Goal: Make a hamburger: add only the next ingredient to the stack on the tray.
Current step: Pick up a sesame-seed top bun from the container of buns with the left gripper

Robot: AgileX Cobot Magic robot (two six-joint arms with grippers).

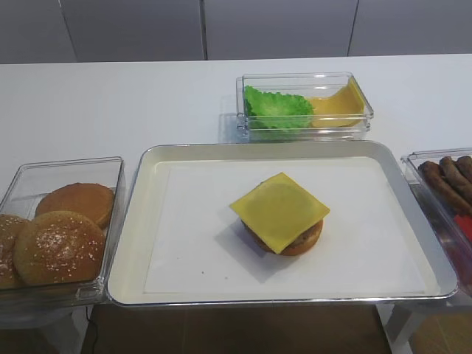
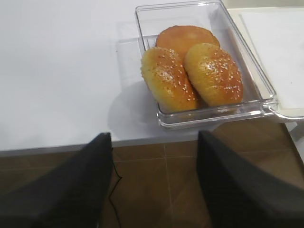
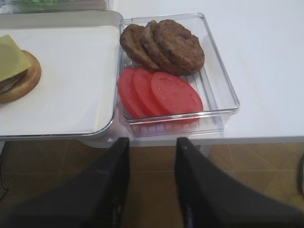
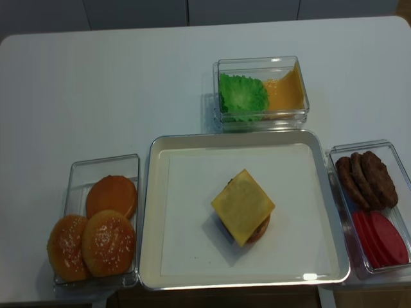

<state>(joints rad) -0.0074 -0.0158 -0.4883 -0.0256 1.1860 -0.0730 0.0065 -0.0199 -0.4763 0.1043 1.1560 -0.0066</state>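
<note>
Sesame-seeded bun top (image 4: pixel 108 242), domed and golden-brown, lies in clear box (image 4: pixel 80 168).

Each claw (image 2: pixel 154 185) (image 3: pixel 152 183) has two broad, smooth, matte black fingers.

A lab-style food bench: white table (image 4: pixel 128 77), metal tray (image 4: pixel 154 212), clear ingredient boxes (image 4: pixel 260 64), grey cabinets (image 1: pixel 133 29) far behind.

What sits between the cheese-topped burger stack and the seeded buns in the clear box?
Only bare white paper, the silver tray's rim and the box wall, clearest in the realsense overhead view.
</note>
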